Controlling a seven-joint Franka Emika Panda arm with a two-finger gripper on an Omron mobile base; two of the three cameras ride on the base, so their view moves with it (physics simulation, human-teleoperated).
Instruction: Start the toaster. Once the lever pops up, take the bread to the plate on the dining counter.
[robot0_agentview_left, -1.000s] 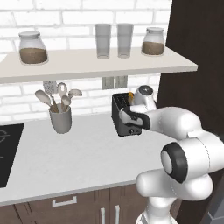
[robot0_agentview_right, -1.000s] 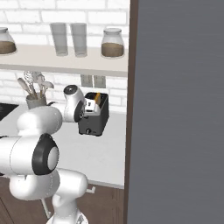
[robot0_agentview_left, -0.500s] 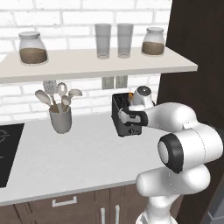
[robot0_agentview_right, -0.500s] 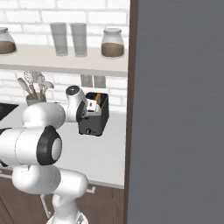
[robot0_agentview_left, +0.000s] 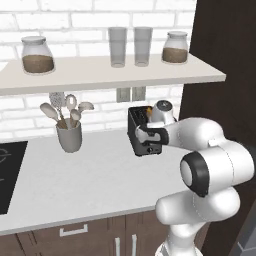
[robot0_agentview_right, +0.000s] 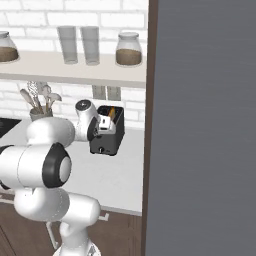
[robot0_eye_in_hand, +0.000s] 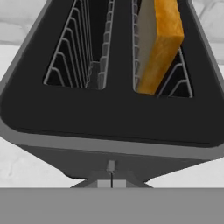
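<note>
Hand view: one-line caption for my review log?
Looking down on the toaster: bread standing in one slot, the other slot empty.

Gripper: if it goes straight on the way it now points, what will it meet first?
Probably the toaster: the gripper points down at its front top edge, in front of the slots. The bread sits farther back in one slot. Depth is unclear.

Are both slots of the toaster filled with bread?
No, in the hand view the bread stands in just one slot of the toaster, and the other slot beside it shows bare wire racks.
</note>
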